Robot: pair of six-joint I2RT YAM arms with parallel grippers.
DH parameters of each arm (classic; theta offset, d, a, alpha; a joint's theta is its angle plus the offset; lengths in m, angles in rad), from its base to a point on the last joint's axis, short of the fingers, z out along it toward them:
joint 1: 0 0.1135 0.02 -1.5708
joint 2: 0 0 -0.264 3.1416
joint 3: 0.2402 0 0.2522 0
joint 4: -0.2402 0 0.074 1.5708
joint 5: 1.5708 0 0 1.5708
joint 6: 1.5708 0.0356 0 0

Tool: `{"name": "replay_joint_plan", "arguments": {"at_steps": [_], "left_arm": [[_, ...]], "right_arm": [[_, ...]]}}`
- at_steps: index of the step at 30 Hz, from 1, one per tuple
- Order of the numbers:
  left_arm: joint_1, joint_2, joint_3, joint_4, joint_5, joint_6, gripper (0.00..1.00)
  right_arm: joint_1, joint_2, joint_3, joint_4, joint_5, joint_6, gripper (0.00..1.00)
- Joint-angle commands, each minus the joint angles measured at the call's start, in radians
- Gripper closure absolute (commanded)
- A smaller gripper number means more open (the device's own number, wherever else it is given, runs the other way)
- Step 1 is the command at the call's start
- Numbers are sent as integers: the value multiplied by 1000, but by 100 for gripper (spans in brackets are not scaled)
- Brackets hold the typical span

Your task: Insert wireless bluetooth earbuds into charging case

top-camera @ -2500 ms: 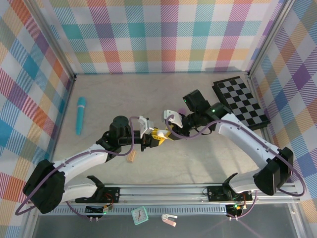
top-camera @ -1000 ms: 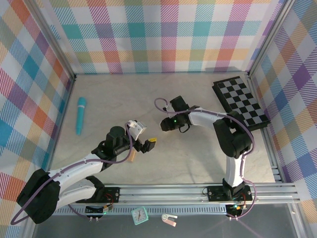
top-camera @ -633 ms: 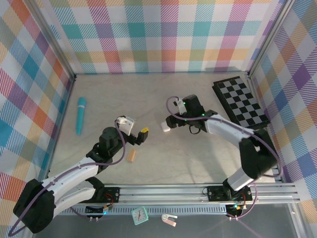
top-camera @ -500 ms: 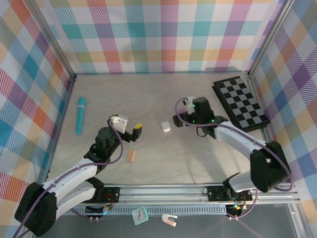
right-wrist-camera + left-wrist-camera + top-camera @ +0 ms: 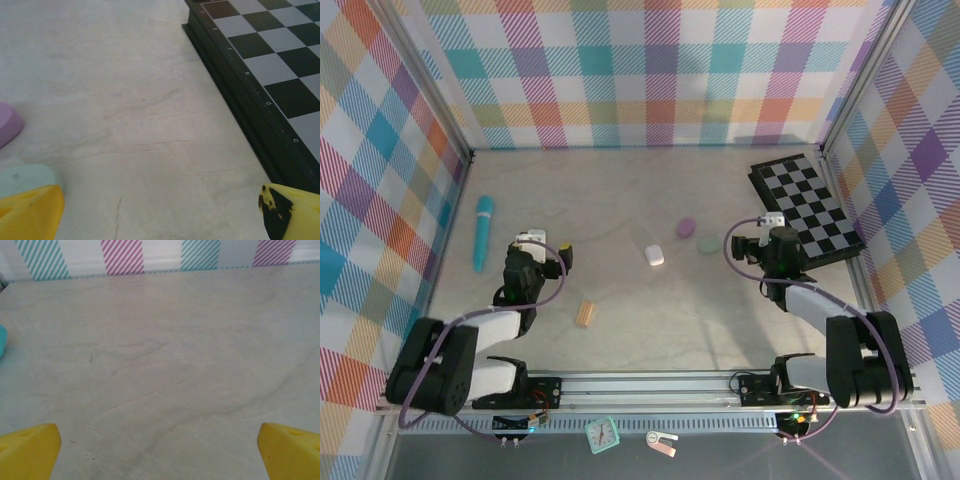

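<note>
Okay, the three pebble-shaped cases are mid-table. The white charging case [image 5: 654, 255] is nearest the centre, the purple case [image 5: 686, 227] is at about 1 o'clock from it, and the pale green case [image 5: 708, 245] is just past 2 o'clock. All three lie apart from one another. I can't tell whether any buds are inside them.

My right gripper [image 5: 160, 214] sits at 3 o'clock from the green case. Its claw is spread wide and holds nothing. One yellow fingertip [image 5: 30, 210] overlaps the green case's near edge; I can't tell if they touch.

The checkerboard [image 5: 805, 207] is at 2 o'clock on the table [image 5: 620, 190].

My left gripper [image 5: 160, 454] is also wide and empty, over bare tabletop at 9 o'clock.

The tan ribbed block [image 5: 585, 314] lies at roughly 7 o'clock from the white case. The teal cylinder [image 5: 482, 232] is out by the left wall.
</note>
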State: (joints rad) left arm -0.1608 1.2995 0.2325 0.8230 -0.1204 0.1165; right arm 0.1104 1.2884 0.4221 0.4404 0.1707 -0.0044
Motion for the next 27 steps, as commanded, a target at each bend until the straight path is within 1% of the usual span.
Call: {"name": "replay_joint_plan", "arguments": {"at_steps": [1, 2, 4, 6, 7, 8, 10, 12, 14, 16, 17, 18, 19, 20, 27], "left_arm": [[33, 98, 20, 173, 56, -9, 0], [43, 137, 26, 202, 71, -9, 0], [69, 216, 53, 215, 101, -32, 0], [94, 285, 70, 260, 115, -50, 1], [108, 280, 83, 234, 129, -62, 0], [119, 268, 104, 166, 138, -75, 0], [130, 283, 133, 139, 156, -83, 0], [134, 281, 188, 22, 174, -78, 0], [132, 282, 185, 30, 169, -79, 0], [131, 283, 184, 31, 166, -78, 0], [129, 282, 184, 29, 164, -77, 0], [130, 282, 185, 30, 163, -78, 0], [130, 282, 184, 29, 163, -76, 0], [126, 281, 183, 32, 156, -75, 0], [124, 282, 186, 28, 150, -74, 0]], "right_arm": [[-28, 51, -19, 209, -49, 16, 1], [-41, 72, -22, 239, -70, 21, 1], [-56, 77, -13, 232, -96, 14, 1], [-64, 92, -19, 264, -107, 14, 1], [-72, 106, -28, 294, -116, 13, 1], [-76, 122, -35, 324, -116, 14, 1], [-80, 148, -37, 352, -121, 16, 1], [-81, 189, -32, 377, -114, 18, 1], [-81, 262, -27, 448, -95, 23, 1], [-86, 242, -18, 399, -100, 28, 1], [-85, 255, -27, 432, -91, 32, 1], [-86, 245, -20, 399, -91, 34, 1], [-86, 252, -23, 421, -90, 34, 1], [-87, 247, -19, 400, -92, 35, 1], [-88, 250, -19, 409, -92, 33, 1]]}}
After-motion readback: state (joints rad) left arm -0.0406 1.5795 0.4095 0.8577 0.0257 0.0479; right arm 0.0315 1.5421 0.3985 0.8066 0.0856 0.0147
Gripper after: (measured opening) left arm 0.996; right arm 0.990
